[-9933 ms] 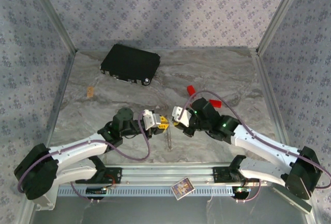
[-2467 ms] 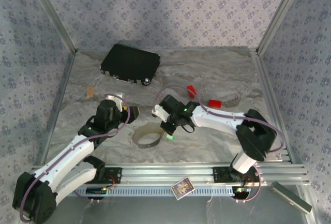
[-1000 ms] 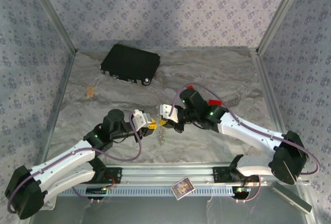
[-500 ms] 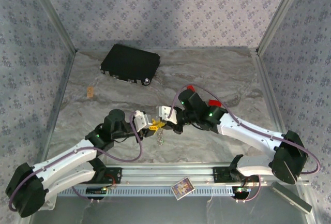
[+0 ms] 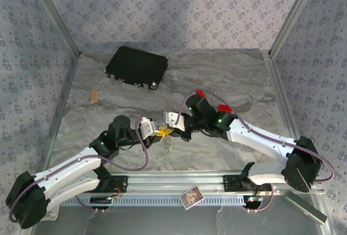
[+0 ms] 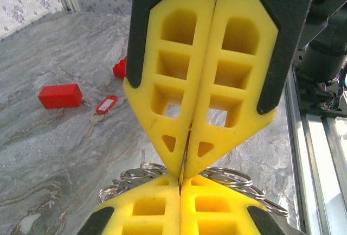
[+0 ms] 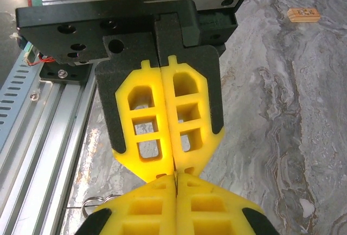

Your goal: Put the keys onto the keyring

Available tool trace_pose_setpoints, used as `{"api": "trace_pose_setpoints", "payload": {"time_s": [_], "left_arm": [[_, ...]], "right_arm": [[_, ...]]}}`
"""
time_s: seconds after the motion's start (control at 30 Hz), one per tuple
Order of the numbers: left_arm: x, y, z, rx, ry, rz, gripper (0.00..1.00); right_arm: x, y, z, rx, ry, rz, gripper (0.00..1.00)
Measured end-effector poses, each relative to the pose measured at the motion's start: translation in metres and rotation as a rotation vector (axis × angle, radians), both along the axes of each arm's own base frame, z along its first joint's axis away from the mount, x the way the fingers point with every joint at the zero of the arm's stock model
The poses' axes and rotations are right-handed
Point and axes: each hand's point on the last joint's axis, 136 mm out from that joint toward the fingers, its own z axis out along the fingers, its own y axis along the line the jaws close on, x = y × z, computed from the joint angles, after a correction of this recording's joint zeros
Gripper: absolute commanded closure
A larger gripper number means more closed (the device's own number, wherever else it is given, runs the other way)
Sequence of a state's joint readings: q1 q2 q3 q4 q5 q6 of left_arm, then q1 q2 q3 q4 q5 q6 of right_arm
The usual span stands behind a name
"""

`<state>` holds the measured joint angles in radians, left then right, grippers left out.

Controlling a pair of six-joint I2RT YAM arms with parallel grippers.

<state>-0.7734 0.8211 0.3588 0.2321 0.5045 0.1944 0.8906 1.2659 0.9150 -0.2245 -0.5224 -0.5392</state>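
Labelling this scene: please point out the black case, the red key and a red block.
black case (image 5: pixel 136 67), top external view, middle of its lid.
red key (image 6: pixel 107 104), left wrist view, its red plastic head.
red block (image 6: pixel 59 95), left wrist view, its side face.

The workspace is boxed in by a back wall of grey-lilac fabric printed with small floral sprigs (image 5: pixel 173 12), with matching side panels on the left (image 5: pixel 27 83) and right (image 5: pixel 320 72). Slanting silvery aluminium frame posts (image 5: pixel 54 15) mark the corners. The floor of the booth is a glossy tabletop with grey marble veining (image 5: pixel 238 72), bordered at its near edge by a ribbed aluminium rail (image 5: pixel 173 180). Light is soft and even, leaving pale sheen on the marble.
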Motion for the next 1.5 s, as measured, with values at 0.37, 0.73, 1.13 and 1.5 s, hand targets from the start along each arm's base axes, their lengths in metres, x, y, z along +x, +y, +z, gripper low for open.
{"api": "trace_pose_setpoints", "payload": {"time_s": [0.37, 0.73, 1.13, 1.5], "left_arm": [[0.003, 0.009, 0.001, 0.02, -0.055, 0.054, 1.0], [-0.001, 0.003, -0.006, 0.086, -0.076, 0.03, 1.0], [0.0, 0.004, -0.005, 0.095, -0.095, 0.035, 1.0], [0.002, 0.005, -0.008, 0.107, -0.087, 0.05, 0.9]], "right_arm": [[0.023, -0.023, 0.016, -0.012, -0.087, -0.135, 0.69], [0.008, -0.015, -0.003, -0.077, -0.072, -0.103, 0.7], [0.008, -0.011, -0.012, -0.094, -0.064, -0.092, 0.9], [0.006, -0.009, -0.016, -0.102, -0.052, -0.083, 1.0]]}}
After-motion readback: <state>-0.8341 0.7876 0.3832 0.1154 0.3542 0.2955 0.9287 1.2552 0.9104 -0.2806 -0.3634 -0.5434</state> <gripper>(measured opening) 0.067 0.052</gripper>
